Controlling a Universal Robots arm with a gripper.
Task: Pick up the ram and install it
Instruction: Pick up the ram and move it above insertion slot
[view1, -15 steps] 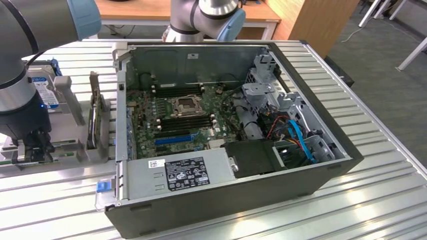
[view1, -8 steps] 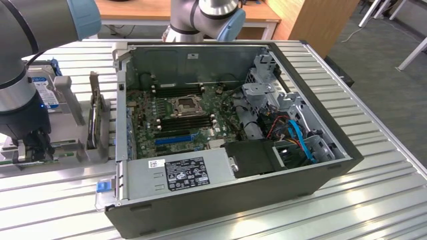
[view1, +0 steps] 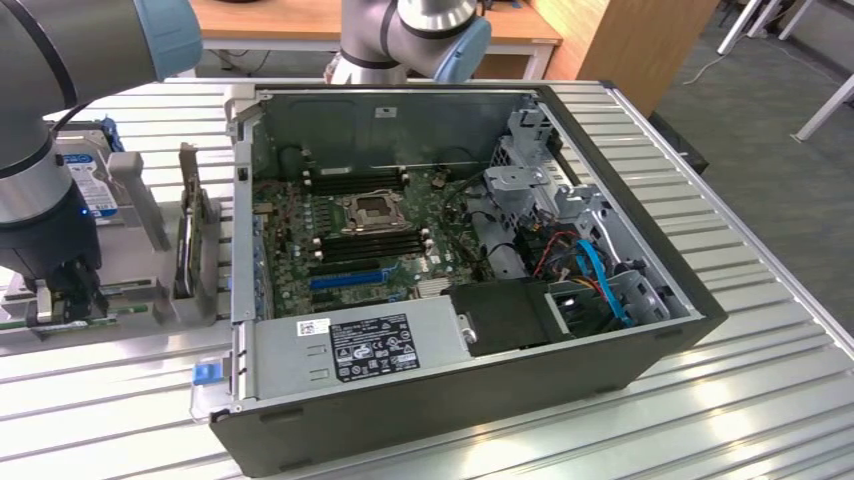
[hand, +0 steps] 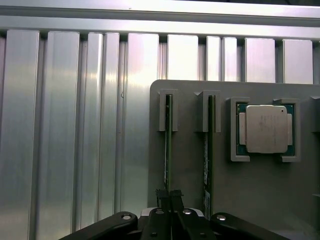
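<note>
Outside first: from the exterior view the arm covers much of the grey fixture at that view's left, and the gripper reaches down into it, so its fingertips are hard to make out there. A thin green strip, the ram, lies low along the fixture beside the gripper. Behind stand a boxy hard drive with a blue-and-white label, half hidden by the arm, and a dark expansion card upright on edge. The open computer case sits on the ribbed aluminium table; inside it are a green motherboard with a square metal processor socket, a silver power supply carrying a black label, and blue cables curling in the drive bay, whose depths are too cluttered to read. Closer in, the wrist view shows a smooth grey holder plate, cut off at the picture's edge, resting on the same grooved table. Two narrow slots each hold a stick on edge: the ram and, just beside it, a second stick. A square pocket holds a processor with a dull metal lid. The gripper is clamped on the ram, its black fingers pressed against both faces of the stick, which sits in its slot.
</note>
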